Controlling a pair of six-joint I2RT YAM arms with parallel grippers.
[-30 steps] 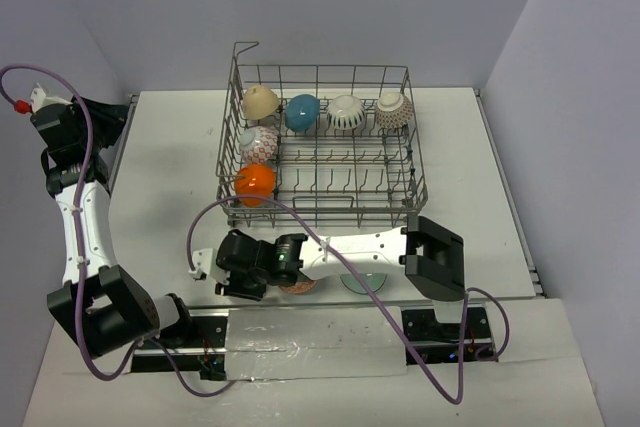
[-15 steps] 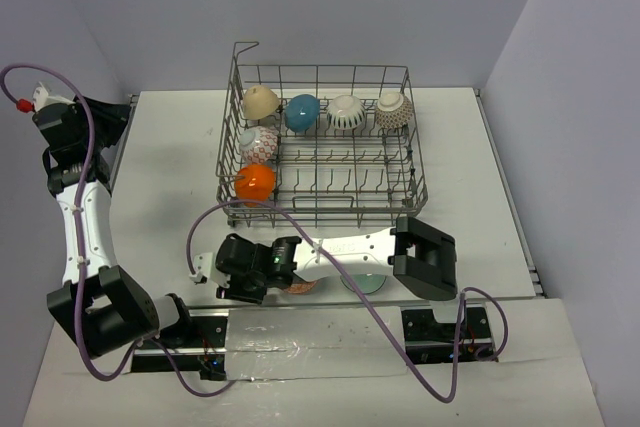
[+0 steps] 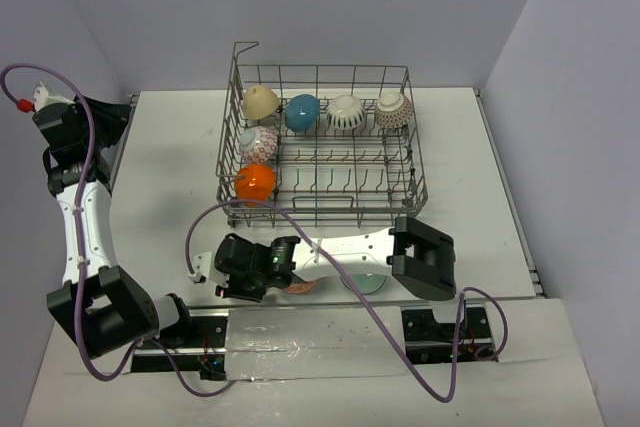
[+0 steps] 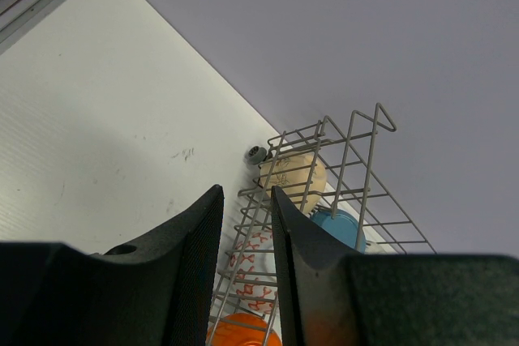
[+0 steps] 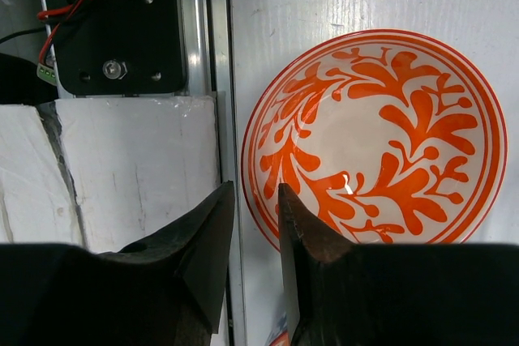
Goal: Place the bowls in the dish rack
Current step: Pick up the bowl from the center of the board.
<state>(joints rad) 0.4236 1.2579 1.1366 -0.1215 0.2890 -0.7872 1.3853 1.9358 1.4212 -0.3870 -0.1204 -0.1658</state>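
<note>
The grey wire dish rack [image 3: 416, 162] holds several bowls: tan [image 3: 260, 101], teal-blue [image 3: 302, 112], white striped [image 3: 346, 112], brown-white patterned [image 3: 394, 110], orange-red patterned [image 3: 258, 142] and plain orange [image 3: 255, 182]. Another orange-red patterned bowl [image 5: 381, 143] sits upright at the table's near edge, partly under my right arm. My right gripper [image 5: 251, 194] is open, one finger inside that bowl's rim and one outside it. A pale green bowl [image 3: 366, 284] lies just right of it. My left gripper [image 4: 247, 194] is raised at the far left, narrowly open and empty, facing the rack [image 4: 357, 160].
An aluminium rail and white tape [image 5: 130, 168] run along the table's near edge, close beside the patterned bowl. The right arm's elbow [image 3: 422, 259] hangs over the table in front of the rack. A purple cable [image 3: 330, 247] loops across the right arm.
The right arm's elbow shifted a little to the left and its jaws narrowed slightly around the bowl's rim. The left arm has not moved.
</note>
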